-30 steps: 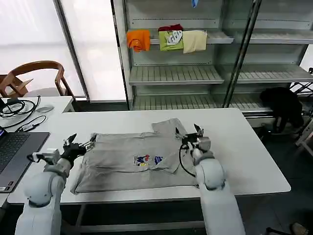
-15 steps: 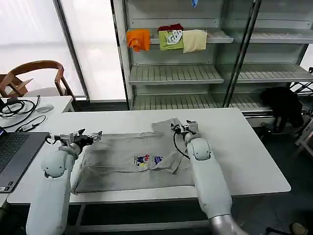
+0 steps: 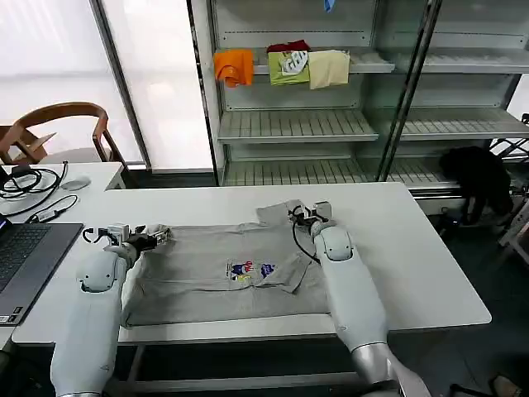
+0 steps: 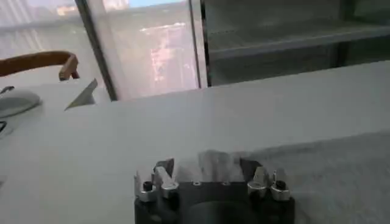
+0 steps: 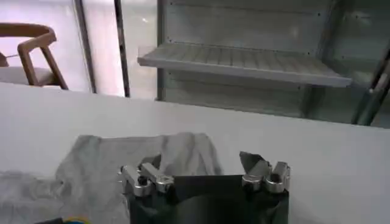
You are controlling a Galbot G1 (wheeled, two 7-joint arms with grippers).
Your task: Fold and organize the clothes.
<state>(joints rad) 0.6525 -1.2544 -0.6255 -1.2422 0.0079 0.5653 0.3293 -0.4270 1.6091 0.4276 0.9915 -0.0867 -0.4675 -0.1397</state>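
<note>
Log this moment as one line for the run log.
shirt: flat on table, logo up | left gripper: open, at shirt's far left corner | right gripper: open, at far right sleeve

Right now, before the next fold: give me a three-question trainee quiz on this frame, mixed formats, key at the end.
1. True or false: the grey shirt lies spread on the white table with its printed logo facing up.
2. Multiple choice: where is the left gripper? A) on the laptop B) at the shirt's far left corner C) at the shelf
3. Fill in: the right gripper is at the shirt's far ____ corner, by the sleeve.

Key
1. True; the logo shows near the shirt's middle.
2. B; in the left wrist view its fingers are spread over the fabric edge.
3. Right; the right wrist view shows its fingers spread over the sleeve.
</note>
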